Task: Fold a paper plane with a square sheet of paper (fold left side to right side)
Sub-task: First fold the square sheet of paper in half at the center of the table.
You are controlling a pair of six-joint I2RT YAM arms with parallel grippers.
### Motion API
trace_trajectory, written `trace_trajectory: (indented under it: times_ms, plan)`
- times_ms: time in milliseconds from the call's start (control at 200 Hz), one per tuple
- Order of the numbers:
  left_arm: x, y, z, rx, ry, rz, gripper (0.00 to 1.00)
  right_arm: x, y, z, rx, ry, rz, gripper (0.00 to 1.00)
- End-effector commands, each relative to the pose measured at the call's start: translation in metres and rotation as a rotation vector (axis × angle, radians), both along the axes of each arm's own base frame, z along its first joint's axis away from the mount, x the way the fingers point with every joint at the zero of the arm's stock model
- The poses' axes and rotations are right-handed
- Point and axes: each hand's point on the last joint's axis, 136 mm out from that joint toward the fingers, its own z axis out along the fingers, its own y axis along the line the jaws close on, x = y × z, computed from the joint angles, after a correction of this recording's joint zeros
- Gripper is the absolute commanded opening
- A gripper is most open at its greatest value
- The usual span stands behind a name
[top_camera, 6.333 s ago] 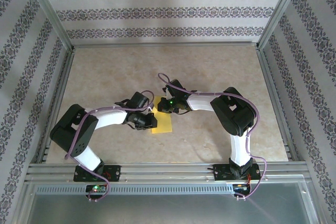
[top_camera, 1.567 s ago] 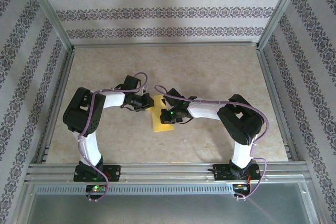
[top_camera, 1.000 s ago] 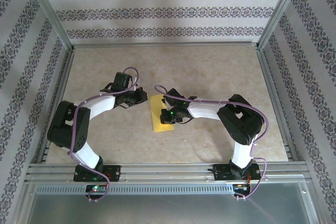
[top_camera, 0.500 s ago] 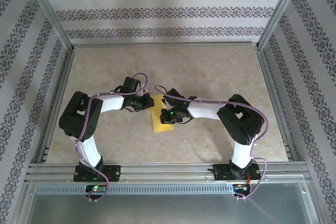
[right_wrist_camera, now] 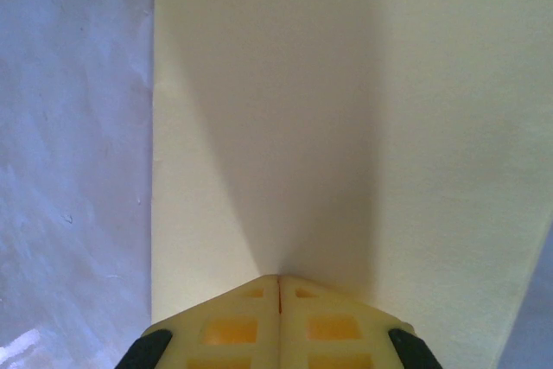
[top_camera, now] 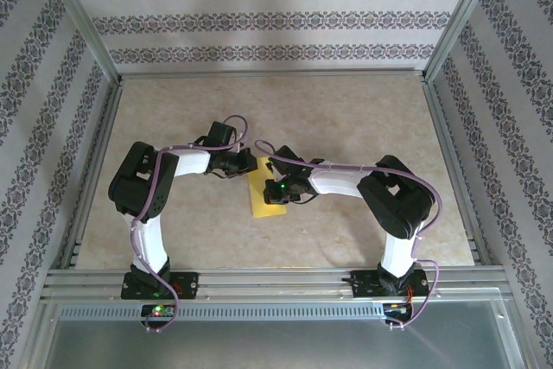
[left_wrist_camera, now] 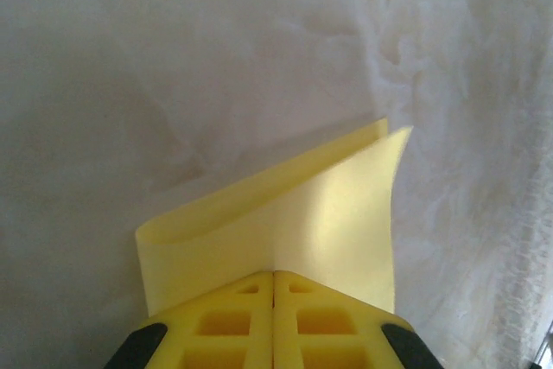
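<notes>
While both jaws sit closed, empty | right presses yellow sheet (right_wrist_camera: 259, 127) | left at its raised fold

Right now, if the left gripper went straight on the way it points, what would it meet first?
The thin yellow folded sheet of paper, directly ahead of the shut left gripper; it is probably touching it, though depth is unclear.

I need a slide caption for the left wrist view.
Shut left end effector at the loosely folded yellow sheet of paper.

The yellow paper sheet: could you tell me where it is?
The sheet lies centrally on the table in the top view, left gripper at its far end, right gripper on its right side.
</notes>
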Motion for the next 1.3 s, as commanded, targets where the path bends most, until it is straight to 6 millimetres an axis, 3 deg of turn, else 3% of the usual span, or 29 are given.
trace_trajectory:
  times_ms: [0,310,570,839,1014,1114,1294]
  plan:
    - [0.012,0.003,-0.003,0.028,-0.035,0.005,0.07,-0.042,-0.05,-0.054,-0.243,0.162,-0.019,0.0]
    - [0.03,0.026,-0.009,0.073,-0.047,0.043,0.07,-0.045,-0.052,-0.056,-0.25,0.173,-0.018,0.0]
    - [0.059,0.04,-0.005,0.086,-0.066,0.057,0.07,-0.045,-0.049,-0.056,-0.235,0.177,-0.03,0.0]
    - [0.069,0.042,0.027,0.093,-0.156,0.04,0.07,-0.04,-0.039,-0.049,-0.196,0.153,-0.042,0.0]
    - [0.051,0.046,0.068,0.06,-0.229,0.068,0.07,-0.026,-0.02,-0.029,-0.092,0.098,-0.073,0.0]
    - [0.028,0.049,0.088,0.021,-0.249,0.101,0.07,-0.015,-0.007,-0.01,-0.029,0.066,-0.09,0.06]
    - [-0.028,0.05,0.099,-0.014,-0.216,0.126,0.07,0.003,0.013,0.03,0.066,-0.007,-0.083,0.15]
